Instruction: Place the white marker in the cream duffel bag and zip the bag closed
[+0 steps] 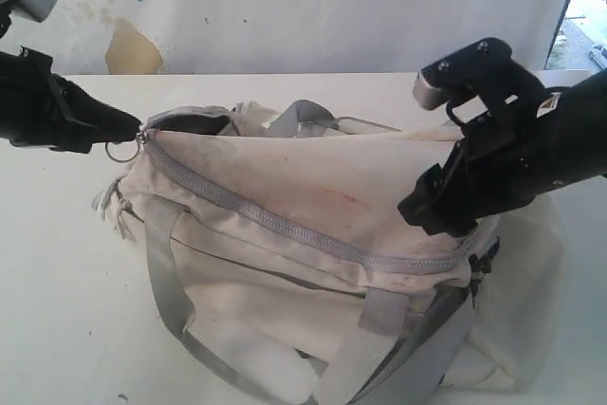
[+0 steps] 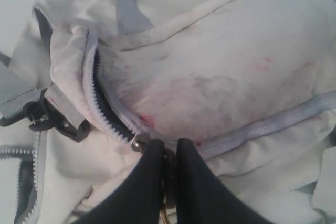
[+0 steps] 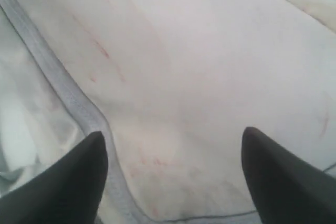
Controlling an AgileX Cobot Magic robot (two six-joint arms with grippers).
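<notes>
While left gripper (image 2: 169, 148) is pinching the metal zipper pull (image 2: 138, 142) at the left end of the grimy cream fabric duffel bag (image 1: 313, 187) | right gripper (image 3: 173, 132) is hanging open over it | pull half-hidden between fingers.

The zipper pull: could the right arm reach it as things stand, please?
Probably not: the left tool grips the zipper pull; the open right tool sits across the cream duffel bag.

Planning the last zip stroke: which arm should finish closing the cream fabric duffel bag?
Left. The left gripper pinches the metal zipper pull beside the cream duffel bag's unzipped gap; the right gripper is open over plain fabric.
</notes>
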